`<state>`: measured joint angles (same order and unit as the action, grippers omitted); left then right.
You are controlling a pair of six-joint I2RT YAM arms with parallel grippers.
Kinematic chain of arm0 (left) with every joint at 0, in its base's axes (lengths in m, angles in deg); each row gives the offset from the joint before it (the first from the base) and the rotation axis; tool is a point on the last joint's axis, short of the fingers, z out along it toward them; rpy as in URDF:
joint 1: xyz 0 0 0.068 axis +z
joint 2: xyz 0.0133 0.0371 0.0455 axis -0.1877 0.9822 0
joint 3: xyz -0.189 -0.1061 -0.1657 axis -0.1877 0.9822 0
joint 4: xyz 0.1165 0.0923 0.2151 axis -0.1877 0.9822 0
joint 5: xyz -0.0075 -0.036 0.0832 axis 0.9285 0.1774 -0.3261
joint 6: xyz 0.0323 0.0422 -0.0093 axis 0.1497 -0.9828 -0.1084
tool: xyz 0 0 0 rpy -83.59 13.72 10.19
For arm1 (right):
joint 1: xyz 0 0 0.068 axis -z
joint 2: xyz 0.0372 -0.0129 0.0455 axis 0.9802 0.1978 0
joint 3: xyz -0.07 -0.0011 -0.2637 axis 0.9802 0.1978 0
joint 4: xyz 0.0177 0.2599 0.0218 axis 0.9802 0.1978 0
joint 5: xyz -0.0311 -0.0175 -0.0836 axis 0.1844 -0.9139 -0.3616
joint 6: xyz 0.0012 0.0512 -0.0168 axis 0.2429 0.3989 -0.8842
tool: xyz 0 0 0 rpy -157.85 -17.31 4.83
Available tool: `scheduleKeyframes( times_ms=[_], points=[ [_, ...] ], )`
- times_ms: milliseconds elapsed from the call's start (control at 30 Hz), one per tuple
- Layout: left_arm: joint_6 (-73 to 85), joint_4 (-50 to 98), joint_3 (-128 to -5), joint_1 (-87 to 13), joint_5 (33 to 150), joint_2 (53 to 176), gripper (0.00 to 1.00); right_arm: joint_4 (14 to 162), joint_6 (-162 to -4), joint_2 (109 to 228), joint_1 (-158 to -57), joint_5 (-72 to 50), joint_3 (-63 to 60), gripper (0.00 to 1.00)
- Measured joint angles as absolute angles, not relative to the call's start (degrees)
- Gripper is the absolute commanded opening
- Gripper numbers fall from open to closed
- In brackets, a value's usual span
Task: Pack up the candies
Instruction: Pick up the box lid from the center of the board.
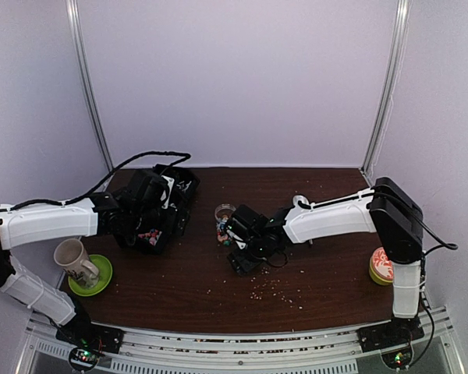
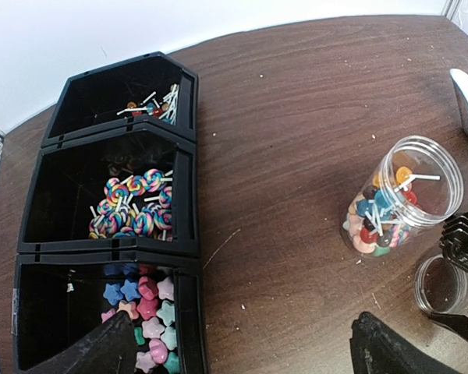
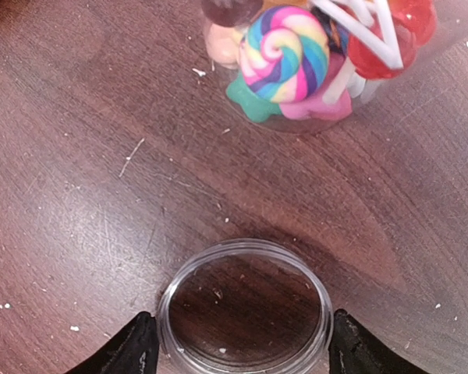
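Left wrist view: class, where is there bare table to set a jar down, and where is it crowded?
Bare table, apart from crumbs, runs between the black bins and the candy jar, and beyond the jar toward the white wall. It is crowded at the right: jar, clear lid and the right tool astride the lid.

Top external camera is looking down from high behind the near edge of the table [image 1: 203,288]. Left wrist camera is facing down over black tray [image 2: 186,195] and jar [image 2: 405,195]. Right wrist camera is hovering close above clear lid [image 3: 246,308]; all are sharing the jar.
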<state>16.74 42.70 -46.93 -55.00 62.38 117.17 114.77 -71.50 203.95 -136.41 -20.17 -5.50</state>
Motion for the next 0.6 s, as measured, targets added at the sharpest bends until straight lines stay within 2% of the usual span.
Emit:
scheduleKeyframes(
  times_ms=[600],
  points=[
    [17.5, 40.7, -45.4, -55.0, 62.8, 117.2, 0.98, 114.7, -71.7, 203.5, -136.5, -20.5, -5.4, 0.67]
  ],
)
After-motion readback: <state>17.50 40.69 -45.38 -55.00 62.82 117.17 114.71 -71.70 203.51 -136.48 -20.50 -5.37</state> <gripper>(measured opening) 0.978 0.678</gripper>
